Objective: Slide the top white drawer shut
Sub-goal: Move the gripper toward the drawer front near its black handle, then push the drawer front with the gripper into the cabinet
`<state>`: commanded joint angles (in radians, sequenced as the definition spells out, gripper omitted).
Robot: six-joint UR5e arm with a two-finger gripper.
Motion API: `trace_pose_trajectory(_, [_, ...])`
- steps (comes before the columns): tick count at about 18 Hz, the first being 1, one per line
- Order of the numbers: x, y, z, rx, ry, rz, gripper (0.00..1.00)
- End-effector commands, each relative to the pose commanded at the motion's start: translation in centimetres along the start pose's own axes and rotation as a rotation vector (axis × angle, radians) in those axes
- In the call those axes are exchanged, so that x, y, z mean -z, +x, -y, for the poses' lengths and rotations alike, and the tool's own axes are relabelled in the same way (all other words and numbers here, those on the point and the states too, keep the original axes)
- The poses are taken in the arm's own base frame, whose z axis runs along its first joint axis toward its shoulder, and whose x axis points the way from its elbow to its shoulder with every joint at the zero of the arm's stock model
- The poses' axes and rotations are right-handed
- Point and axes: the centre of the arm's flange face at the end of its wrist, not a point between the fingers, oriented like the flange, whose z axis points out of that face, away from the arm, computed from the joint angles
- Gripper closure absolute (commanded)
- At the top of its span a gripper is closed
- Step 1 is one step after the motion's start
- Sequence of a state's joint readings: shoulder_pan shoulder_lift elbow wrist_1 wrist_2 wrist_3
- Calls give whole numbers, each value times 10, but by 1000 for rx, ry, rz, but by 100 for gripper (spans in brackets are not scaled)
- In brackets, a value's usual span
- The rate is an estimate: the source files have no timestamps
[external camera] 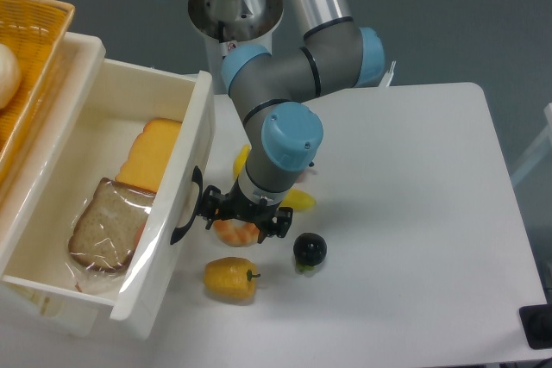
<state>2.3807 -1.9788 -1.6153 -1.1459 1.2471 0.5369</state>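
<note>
Hanging wide open, the gripper (241, 216) sits right beside the handle (185, 206) of the pulled-out top white drawer (177, 180).

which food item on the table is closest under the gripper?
The shrimp-like orange-and-white piece, right below the gripper by the top white drawer. The yellow bell pepper, the black fruit and the banana lie clear of it.

top white drawer (177, 213), pulled wide open, black curved handle, bread and cheese inside
</note>
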Motion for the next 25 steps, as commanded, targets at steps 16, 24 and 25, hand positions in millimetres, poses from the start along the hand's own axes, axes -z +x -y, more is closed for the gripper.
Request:
trace_pose_trajectory(16, [13,32,7,-54,37,-22,0])
trace_pose_trajectory(24, [8,61,13,-100,30,-28,0])
trace_pose_trajectory(25, [7,65,14,-109,29,-27,0])
